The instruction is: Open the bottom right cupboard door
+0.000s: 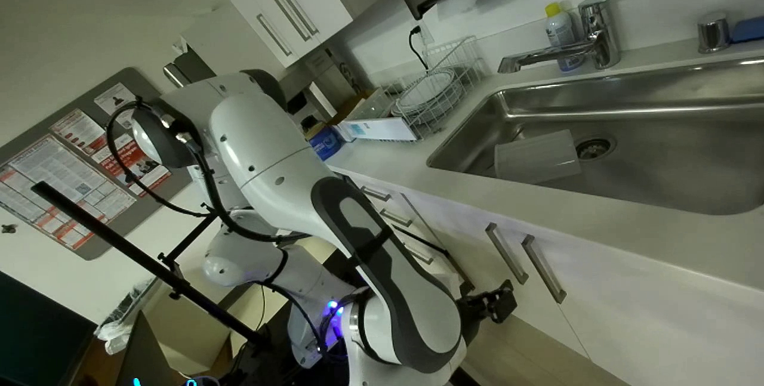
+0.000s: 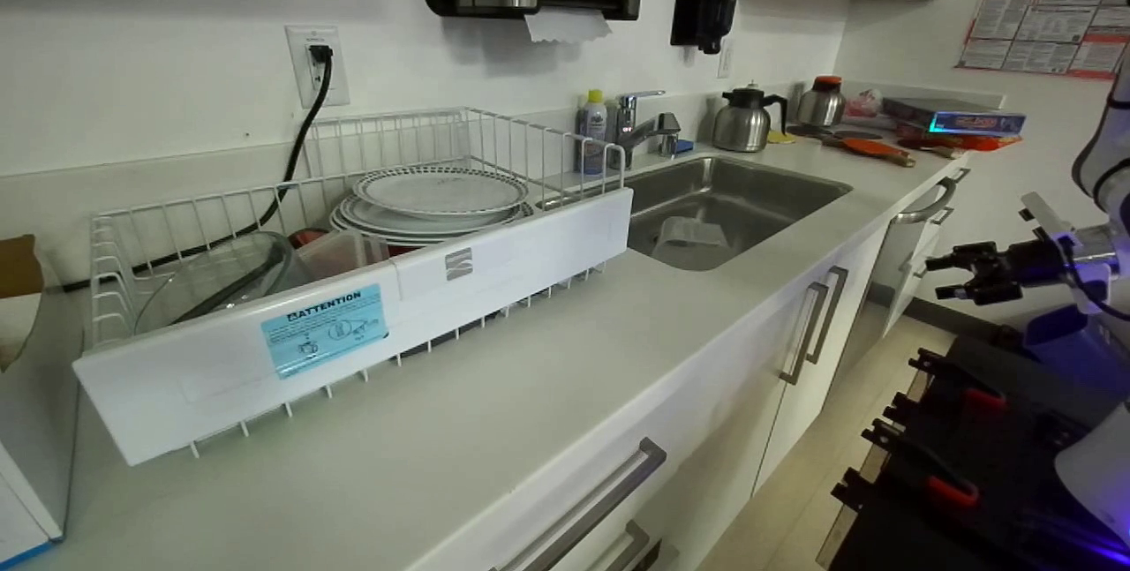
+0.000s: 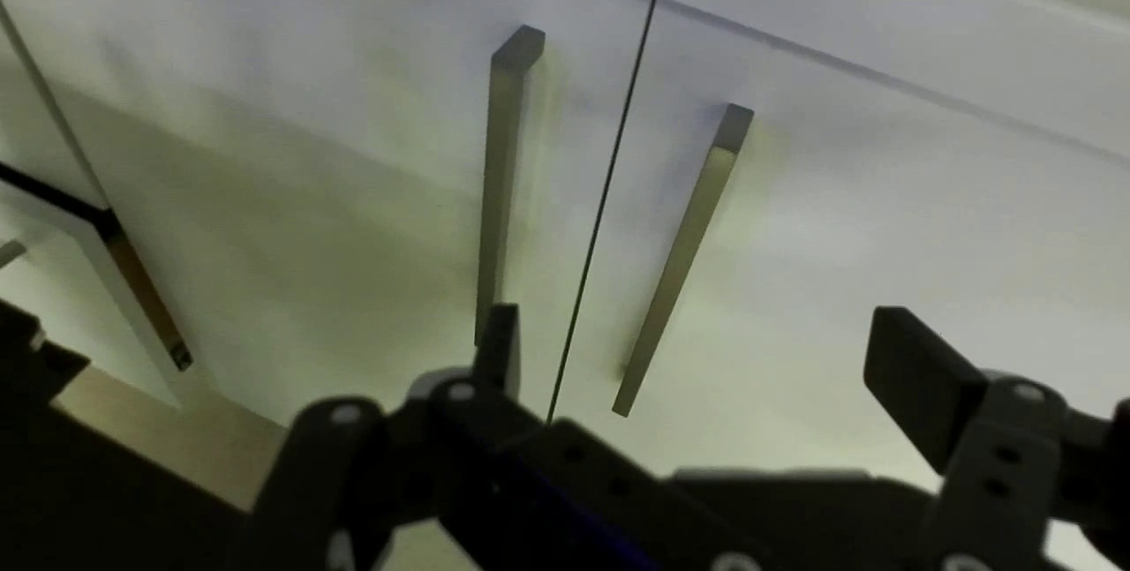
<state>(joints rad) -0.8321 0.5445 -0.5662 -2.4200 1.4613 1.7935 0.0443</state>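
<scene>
Gripper [image 3: 697,333] before right door [image 3: 865,227]; pale countertop [image 2: 494,412], floor [image 2: 794,487]

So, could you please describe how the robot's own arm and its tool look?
The arm is smooth, rounded and mostly white, with dark grey trim and small dark spots. Black cables loop along it, and blue lights glow among its white parts. The tool is black and angular, with blocky fingers and pale round dots like screw heads.
</scene>
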